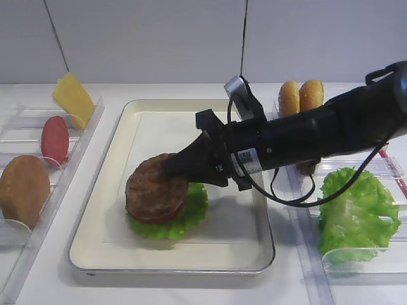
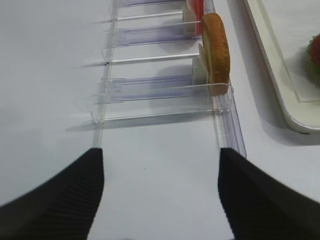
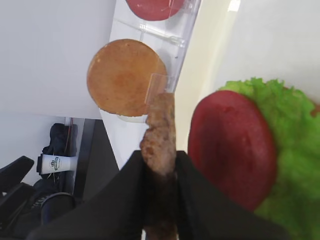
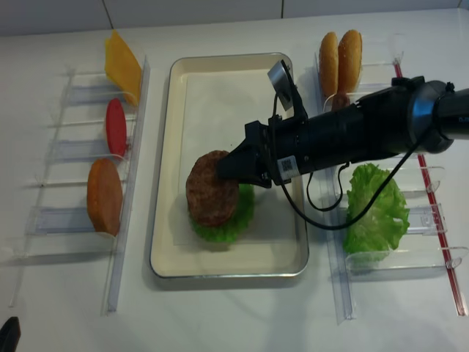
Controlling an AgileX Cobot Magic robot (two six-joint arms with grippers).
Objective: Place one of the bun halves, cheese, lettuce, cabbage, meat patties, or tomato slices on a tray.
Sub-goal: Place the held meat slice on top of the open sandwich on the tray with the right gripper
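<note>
My right gripper (image 1: 175, 168) (image 3: 161, 165) (image 4: 229, 170) is shut on the edge of a dark brown meat patty (image 1: 151, 189) (image 3: 161, 125) (image 4: 210, 188). The patty hangs tilted just over a red tomato slice (image 3: 232, 150) lying on a frilly lettuce leaf (image 1: 191, 213) (image 3: 295, 150) in the cream tray (image 1: 235, 238) (image 4: 168, 220). Whether the patty touches the tomato I cannot tell. My left gripper (image 2: 160, 155) is open over bare table, beside the clear rack that holds a bun half (image 2: 216, 50) (image 1: 22, 187).
The left rack (image 1: 76, 152) also holds a cheese slice (image 1: 73, 98) and a tomato slice (image 1: 54, 138). The right rack (image 1: 356, 260) holds two upright bun halves (image 1: 300, 95) and a big lettuce leaf (image 1: 356, 213). The right arm crosses above the tray's right rim.
</note>
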